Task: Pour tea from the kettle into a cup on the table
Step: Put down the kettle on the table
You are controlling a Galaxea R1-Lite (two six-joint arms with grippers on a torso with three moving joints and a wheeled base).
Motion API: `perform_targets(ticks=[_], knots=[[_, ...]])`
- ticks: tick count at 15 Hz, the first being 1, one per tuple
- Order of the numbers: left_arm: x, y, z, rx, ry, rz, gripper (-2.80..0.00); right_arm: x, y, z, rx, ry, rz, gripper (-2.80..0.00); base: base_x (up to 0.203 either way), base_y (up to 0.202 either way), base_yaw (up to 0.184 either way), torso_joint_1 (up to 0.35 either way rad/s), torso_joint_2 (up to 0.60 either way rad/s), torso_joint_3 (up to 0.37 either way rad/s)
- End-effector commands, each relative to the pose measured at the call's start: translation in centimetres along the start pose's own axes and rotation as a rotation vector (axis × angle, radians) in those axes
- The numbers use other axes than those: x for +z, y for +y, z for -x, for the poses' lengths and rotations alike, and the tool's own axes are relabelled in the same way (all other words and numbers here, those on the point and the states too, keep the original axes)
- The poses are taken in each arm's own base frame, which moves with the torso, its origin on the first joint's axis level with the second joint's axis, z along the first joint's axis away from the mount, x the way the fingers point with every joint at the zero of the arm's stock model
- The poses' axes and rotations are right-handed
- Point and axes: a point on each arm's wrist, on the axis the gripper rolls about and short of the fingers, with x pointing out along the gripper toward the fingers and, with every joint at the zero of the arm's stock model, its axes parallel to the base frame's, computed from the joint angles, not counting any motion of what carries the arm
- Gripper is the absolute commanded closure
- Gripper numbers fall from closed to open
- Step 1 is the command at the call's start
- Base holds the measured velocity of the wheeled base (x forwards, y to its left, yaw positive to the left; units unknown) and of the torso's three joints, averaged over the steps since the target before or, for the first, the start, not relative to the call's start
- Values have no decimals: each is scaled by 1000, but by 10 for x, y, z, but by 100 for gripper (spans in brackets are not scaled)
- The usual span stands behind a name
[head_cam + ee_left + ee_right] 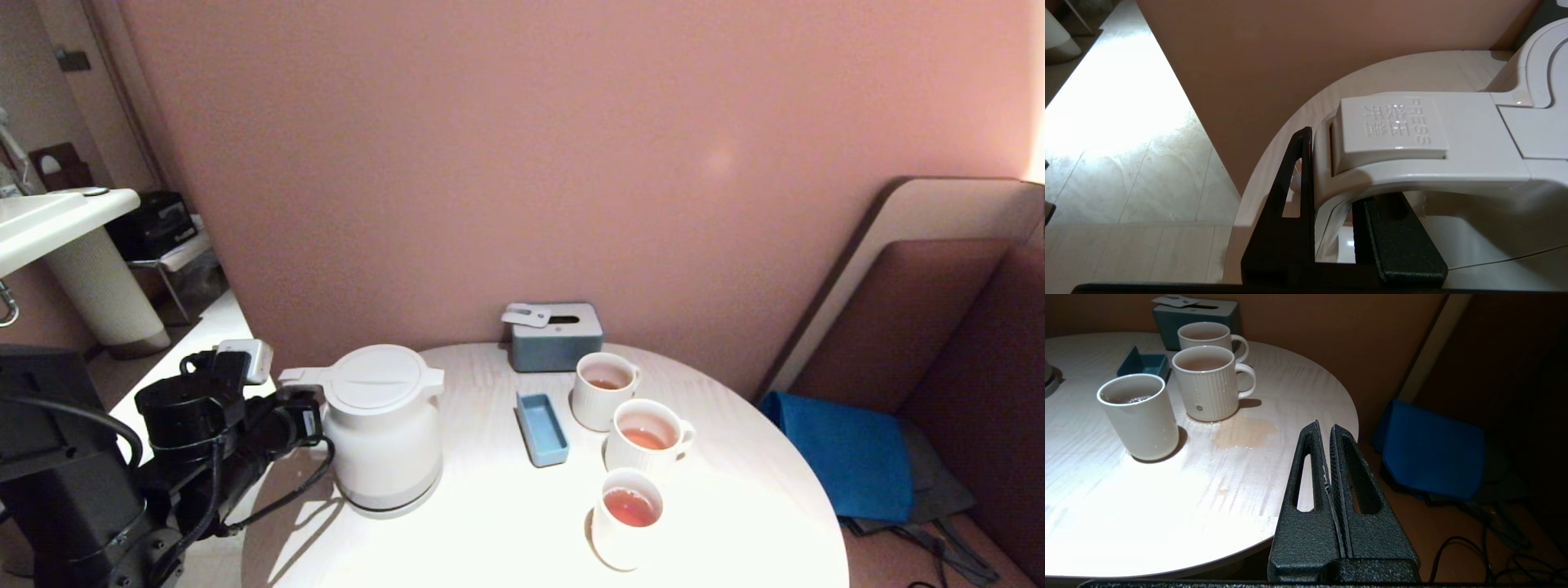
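The white kettle (384, 425) stands upright on the left of the round pale table (735, 490). My left gripper (306, 416) is shut on its loop handle (1412, 163): one finger (1290, 192) lies against the outside, the other pad (1396, 241) is inside the loop. Three white cups stand in a row on the right, far (605, 390), middle (647, 437) and near (627, 518), each holding orange-red tea (629, 507). My right gripper (1326, 426) is shut on nothing, off the table's right front edge and outside the head view.
A small blue tray (543, 429) lies between kettle and cups. A grey tissue box (555, 335) sits at the back by the wall. A brownish puddle (1245, 433) wets the table (1167, 506) beside the middle cup (1206, 381). A blue cloth (849, 453) lies on the right seat.
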Motion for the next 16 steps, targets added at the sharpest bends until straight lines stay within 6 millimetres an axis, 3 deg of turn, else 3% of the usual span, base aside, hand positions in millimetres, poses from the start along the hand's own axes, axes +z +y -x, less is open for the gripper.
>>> perform_targets(ticks=[1,5,16], knots=[[-3,1,-4,5,5,0,0,0,0,0,2,1,0,0,0,0,0,0,0,0],[-9,0,-8,4,22,-3,0,0,0,0,0,1,0,0,0,0,0,0,0,0],[-11,2,2,8,41,0,0,0,0,0,1,1,0,0,0,0,0,0,0,0]])
